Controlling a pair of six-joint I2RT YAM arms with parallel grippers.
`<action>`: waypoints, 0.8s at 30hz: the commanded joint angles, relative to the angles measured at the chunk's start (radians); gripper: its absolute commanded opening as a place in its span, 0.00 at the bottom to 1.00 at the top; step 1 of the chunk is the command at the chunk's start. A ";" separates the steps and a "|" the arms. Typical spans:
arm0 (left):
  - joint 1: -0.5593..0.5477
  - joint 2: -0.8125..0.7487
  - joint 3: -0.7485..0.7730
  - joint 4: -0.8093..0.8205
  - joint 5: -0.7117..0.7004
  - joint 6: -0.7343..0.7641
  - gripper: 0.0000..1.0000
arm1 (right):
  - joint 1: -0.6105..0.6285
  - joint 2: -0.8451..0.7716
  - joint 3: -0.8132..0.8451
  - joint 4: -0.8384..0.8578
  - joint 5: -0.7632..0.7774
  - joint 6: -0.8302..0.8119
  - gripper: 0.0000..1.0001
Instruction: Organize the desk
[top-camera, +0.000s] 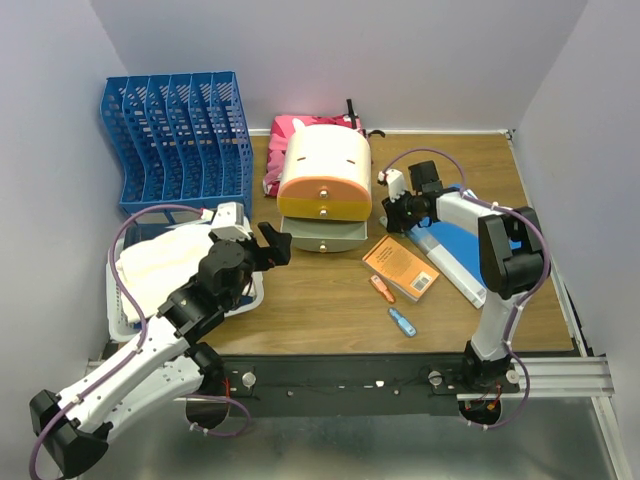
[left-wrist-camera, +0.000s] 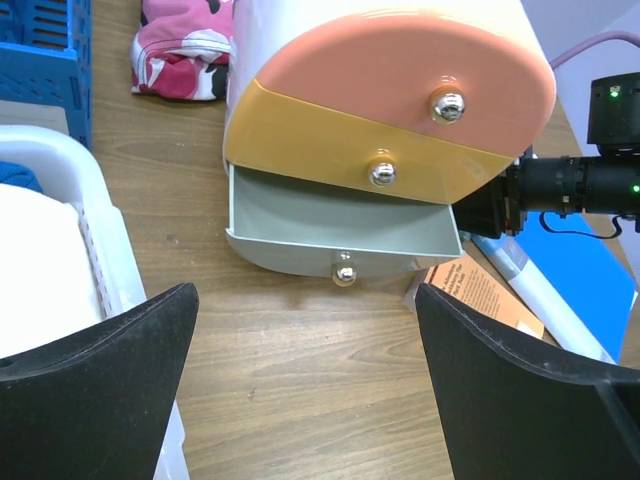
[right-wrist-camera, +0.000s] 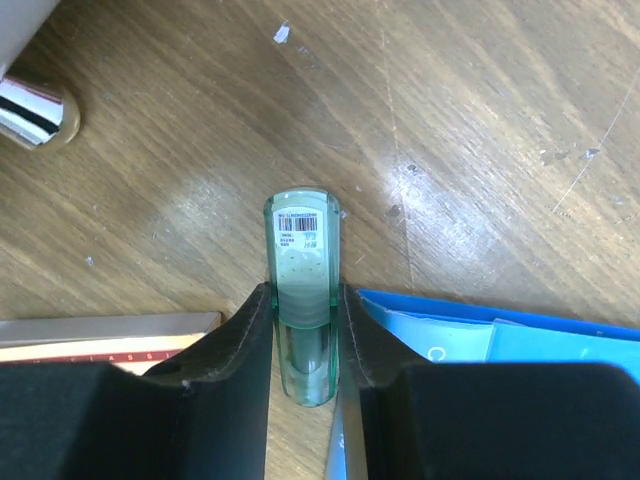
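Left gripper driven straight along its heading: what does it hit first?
Most likely the open bottom drawer of the drawer unit, near its knob. The left gripper, open, faces it across bare desk; the downward tilt is too slight to hit the desk first. Depth unclear.

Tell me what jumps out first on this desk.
The pastel drawer chest sits in the middle of the desk, its bottom drawer pulled open. A blue file rack stands back-left. Right of the chest, the right gripper pinches a green tube.
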 joint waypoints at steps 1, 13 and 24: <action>0.005 -0.009 0.046 -0.014 0.039 0.046 0.99 | -0.005 -0.023 -0.046 -0.100 -0.029 0.037 0.01; 0.005 -0.072 0.074 0.067 0.103 0.127 0.99 | -0.025 -0.321 0.077 -0.336 -0.186 -0.109 0.01; 0.005 -0.069 0.120 0.041 0.166 0.205 0.99 | 0.139 -0.387 0.194 -0.713 -0.482 -0.593 0.01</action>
